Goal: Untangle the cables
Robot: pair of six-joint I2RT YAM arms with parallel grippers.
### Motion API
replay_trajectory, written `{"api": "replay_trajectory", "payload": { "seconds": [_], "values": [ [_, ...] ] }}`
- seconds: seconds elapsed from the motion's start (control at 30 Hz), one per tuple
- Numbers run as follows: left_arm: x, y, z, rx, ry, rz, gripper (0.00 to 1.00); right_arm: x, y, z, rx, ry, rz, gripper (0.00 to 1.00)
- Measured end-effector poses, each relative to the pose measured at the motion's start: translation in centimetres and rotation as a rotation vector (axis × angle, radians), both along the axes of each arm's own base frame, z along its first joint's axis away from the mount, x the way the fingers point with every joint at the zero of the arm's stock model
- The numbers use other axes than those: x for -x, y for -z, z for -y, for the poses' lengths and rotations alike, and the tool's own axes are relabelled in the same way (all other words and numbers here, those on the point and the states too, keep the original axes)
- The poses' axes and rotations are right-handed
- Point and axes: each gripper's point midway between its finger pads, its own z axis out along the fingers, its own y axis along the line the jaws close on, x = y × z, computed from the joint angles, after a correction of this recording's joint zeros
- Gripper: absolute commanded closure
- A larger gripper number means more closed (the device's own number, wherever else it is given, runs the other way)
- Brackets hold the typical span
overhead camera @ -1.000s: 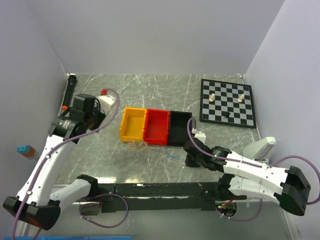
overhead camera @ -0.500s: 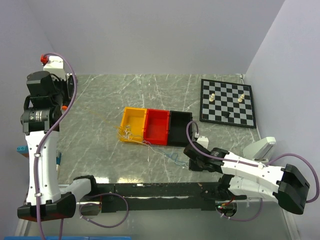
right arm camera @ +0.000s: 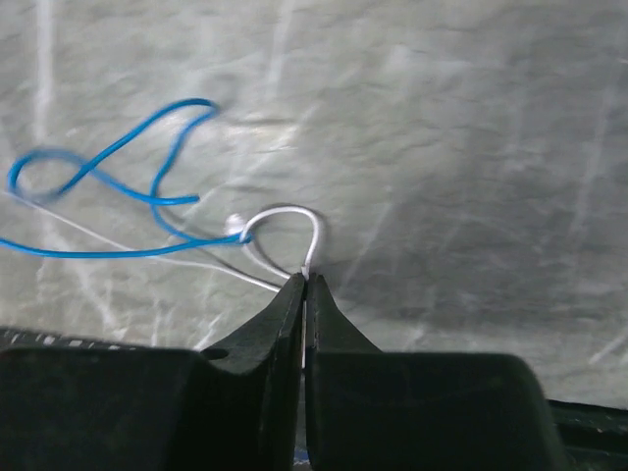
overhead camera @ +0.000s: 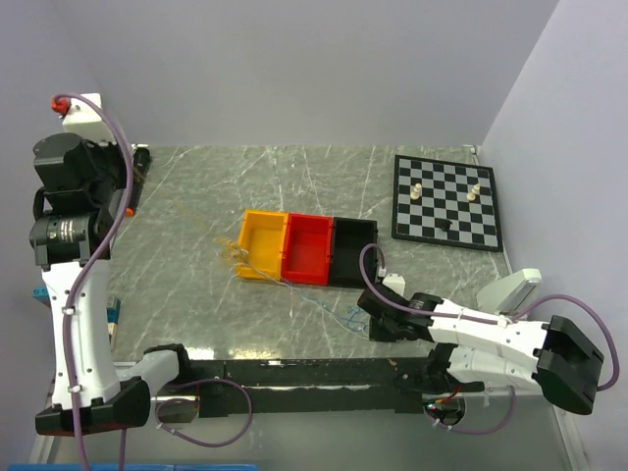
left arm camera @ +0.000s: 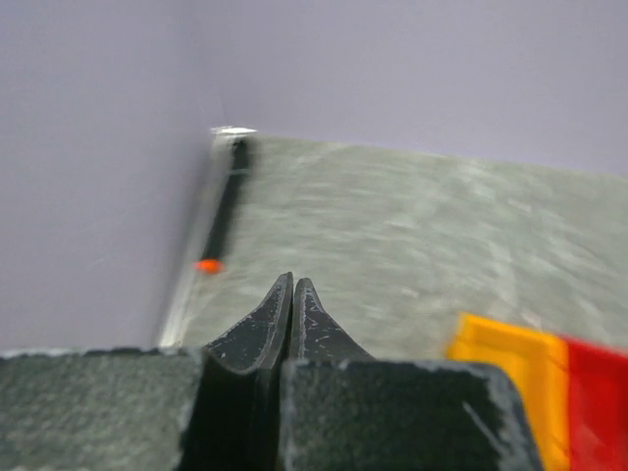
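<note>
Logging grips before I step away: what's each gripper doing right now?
Left gripper: closed on the yellow wire.
Right gripper: closed on the white cable.

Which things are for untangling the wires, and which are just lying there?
For the job: blue wire; white wire, pinched in the right fingers; yellow wire by the yellow bin.
Just lying about: yellow bin, red bin, black bin, chessboard with pieces, black stick by the wall.

The grey marbled table [overhead camera: 196, 294] bears three bins [overhead camera: 306, 275], yellow, red and black, in a central row, a chessboard [overhead camera: 432, 201] upper right, thin cables [right arm camera: 162, 199] below the bins, and a black stick [left arm camera: 228, 196] upper left.
</note>
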Motion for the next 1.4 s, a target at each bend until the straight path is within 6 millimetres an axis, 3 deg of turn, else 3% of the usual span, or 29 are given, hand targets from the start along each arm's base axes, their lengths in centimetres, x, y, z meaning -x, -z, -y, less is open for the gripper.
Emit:
{"api": "replay_trajectory", "payload": {
  "seconds": [0.1,0.17,0.27,0.37,0.47,0.53,0.73,0.9,1.13,1.27,1.4],
  "values": [
    [-0.3,0.1,3.5,0.032,0.203,-0.024,0.99,0.1,-0.5,-1.0,-0.042,-0.047,0.018,0.80],
    [-0.2,1.9,5.9,0.043,0.353,-0.087,0.99,0.1,-1.0,-1.4,-0.061,-0.086,0.036,0.71],
    [0.2,6.4,8.5,0.058,0.518,-0.222,0.99,-0.2,-2.0,-2.0,-0.079,-0.137,0.065,0.53],
    [1.6,11.9,10.3,0.072,0.633,-0.385,0.99,-0.5,-3.0,-2.6,-0.099,-0.177,0.088,0.42],
    [3.2,14.8,11.5,0.061,0.712,-0.477,0.99,-0.9,-4.1,-3.1,-0.118,-0.210,0.118,0.35],
    [4.0,15.5,12.1,0.037,0.756,-0.497,0.99,-1.2,-4.9,-3.5,-0.127,-0.230,0.138,0.34],
    [5.6,16.0,12.5,-0.018,0.817,-0.505,0.93,-2.7,-7.8,-5.3,-0.148,-0.292,0.214,0.34],
    [6.7,18.4,13.0,-0.041,0.861,-0.564,0.92,-4.2,-9.1,-8.3,-0.182,-0.359,0.252,0.35],
    [7.7,22.9,12.4,-0.071,0.839,-0.686,0.95,-4.9,-6.0,-13.0,-0.189,-0.444,0.155,0.34],
    [7.7,24.1,11.4,-0.102,0.792,-0.709,0.99,-4.1,-4.1,-14.2,-0.187,-0.476,0.100,0.33],
    [7.5,24.8,10.4,-0.134,0.740,-0.720,0.99,-3.9,-4.1,-16.3,-0.233,-0.488,0.066,0.34]
  ]
}}
